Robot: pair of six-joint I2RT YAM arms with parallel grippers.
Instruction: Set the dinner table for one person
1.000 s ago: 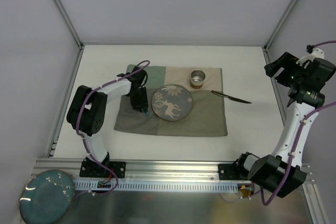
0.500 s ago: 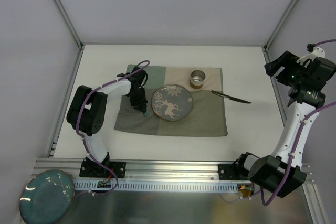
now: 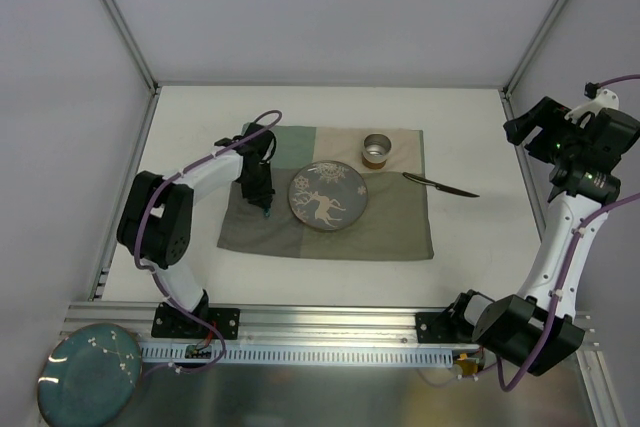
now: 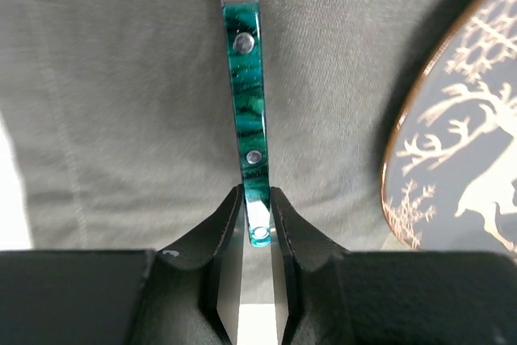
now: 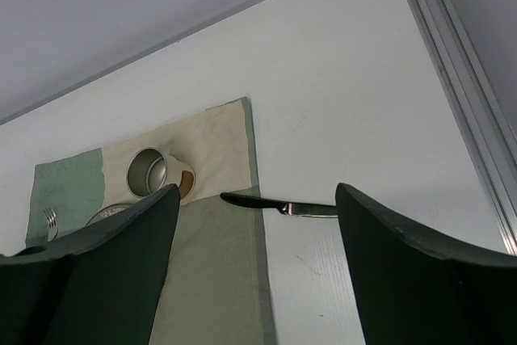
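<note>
White dinner table (image 3: 480,137), green-and-beige patchwork mat (image 3: 390,227), dark plate (image 3: 327,195) with cream deer, marbled green handle (image 4: 246,103)

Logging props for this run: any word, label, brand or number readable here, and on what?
None readable. The plate carries only a pale deer motif, no lettering. The cup, knife, green-handled fork and cloth mat show no text or labels.

No legible text or markings anywhere
</note>
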